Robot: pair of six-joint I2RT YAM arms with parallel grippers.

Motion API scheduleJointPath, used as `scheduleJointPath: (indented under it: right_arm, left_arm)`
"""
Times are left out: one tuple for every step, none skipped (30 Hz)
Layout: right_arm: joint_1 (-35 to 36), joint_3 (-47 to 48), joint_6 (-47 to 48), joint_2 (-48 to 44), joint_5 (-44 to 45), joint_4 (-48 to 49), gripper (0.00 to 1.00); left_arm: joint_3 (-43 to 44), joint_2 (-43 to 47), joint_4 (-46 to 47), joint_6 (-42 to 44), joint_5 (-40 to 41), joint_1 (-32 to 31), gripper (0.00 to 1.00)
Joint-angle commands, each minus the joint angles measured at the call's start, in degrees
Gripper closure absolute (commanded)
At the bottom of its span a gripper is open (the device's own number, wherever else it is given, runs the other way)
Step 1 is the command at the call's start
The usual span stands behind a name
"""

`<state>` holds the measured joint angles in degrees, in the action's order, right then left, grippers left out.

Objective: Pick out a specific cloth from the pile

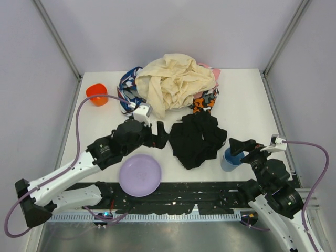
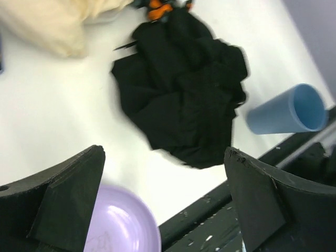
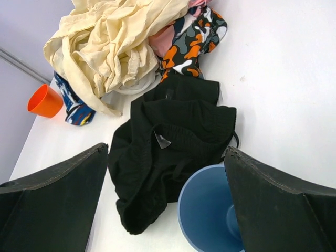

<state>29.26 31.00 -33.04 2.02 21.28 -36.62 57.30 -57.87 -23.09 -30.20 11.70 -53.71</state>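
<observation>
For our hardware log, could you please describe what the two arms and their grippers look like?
Both arms are mostly black with white lower links. The left arm and right arm each carry a white wrist block and a lilac cable. The left gripper and right gripper have broad, matte black fingers.

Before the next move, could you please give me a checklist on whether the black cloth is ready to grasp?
1. Left end effector open: ok, jaws wide apart, empty.
2. Right end effector open: ok, empty too.
3. Black cloth uncovered: ok, nothing lies on it.
4. Cloth free of the pile: cannot tell; its far edge meets the orange-black print.
5. Blue cup out of the way: not ok, close beside the cloth's right edge.
6. Purple plate clear of cloth: ok, apart.
</observation>
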Motion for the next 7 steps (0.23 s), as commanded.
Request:
scheduleJointPath:
  right_arm:
    - [0.2,-0.3,-1.2,-0.6,2.1,0.4,0.05]
    - [0.1,-0.3,-0.9,-1.1,2.1,0.2,0.05]
    - [0.0,-0.2,-0.5,-1.3,2.1,-0.7,0.05]
    - [0.2,0.4,-0.6,-1.4,2.7,-1.3,0.05]
    - [0.2,0.7,-0.8,-1.5,4.1,-2.1,0.05]
    - [0.1,1.2,-0.9,-1.6,4.6,-2.6,0.05]
    - [0.1,1.4,-1.2,-1.8,5.4,-3.1,0.05]
  left_arm:
    - [-5.6,4.4,-3.2,-4.3,13.7,0.2,0.00]
    - [-6.7,5.8,-2.1,-4.7,14.2,0.2,0.00]
    - [-7.6,6.9,-0.8,-4.3,14.2,0.2,0.00]
    - [-8.2,7.5,0.1,-3.9,14.0,0.2,0.00]
    - [-8.2,7.9,0.1,-3.9,13.9,0.2,0.00]
    - [-8.1,8.2,-0.1,-3.9,13.9,0.3,0.00]
    - [-8.3,8.5,-0.1,-3.8,14.0,0.2,0.00]
